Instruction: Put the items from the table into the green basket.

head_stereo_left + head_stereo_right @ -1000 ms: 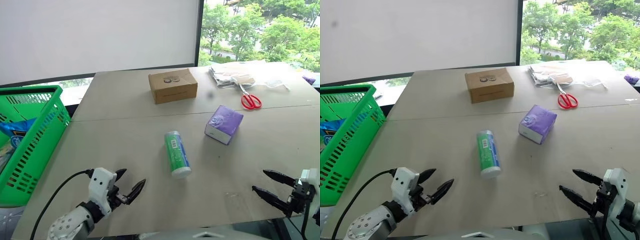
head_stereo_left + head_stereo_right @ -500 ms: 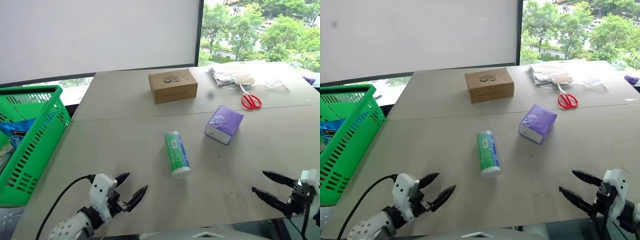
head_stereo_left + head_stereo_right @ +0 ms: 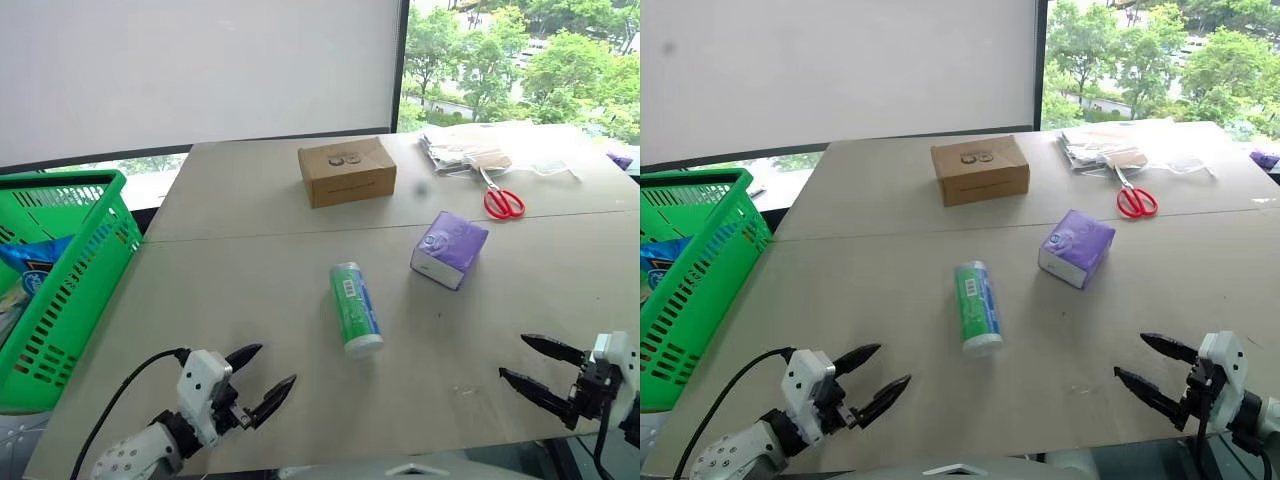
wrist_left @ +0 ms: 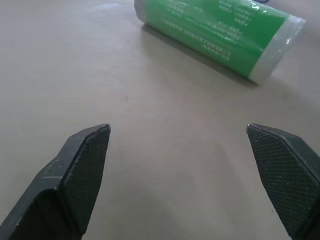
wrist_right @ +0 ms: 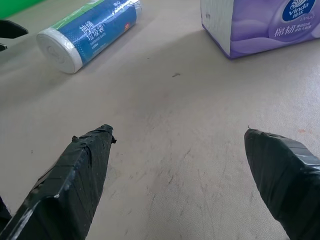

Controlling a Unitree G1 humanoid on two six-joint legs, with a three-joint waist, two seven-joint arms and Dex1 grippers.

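Nearest you, both grippers hover low over the front edge of the surface [image 3: 250,290], each with fingers spread wide and carrying nothing: the left gripper [image 3: 262,378] at about 7 o'clock, the right gripper [image 3: 537,369] at about 4 o'clock.

Just past them, near the middle, the green-and-white cylinder [image 3: 356,308] lies on its side, and at about 2 o'clock from it, a little apart, sits the purple pack [image 3: 449,248]. Both are untouched, so you have these two left to move at least.

The green basket [image 3: 60,290] stands off the surface's left edge at 9 o'clock and already holds some packaged goods; what they are I can't make out.

Farther back sit a cardboard box [image 3: 346,171] at 12 o'clock, and red-handled scissors [image 3: 502,202] with a pile of papers [image 3: 470,150] toward 1 o'clock.

Against a second ago, your left gripper has moved slightly and turned more toward the cylinder; the right one has barely shifted, and no item has moved.
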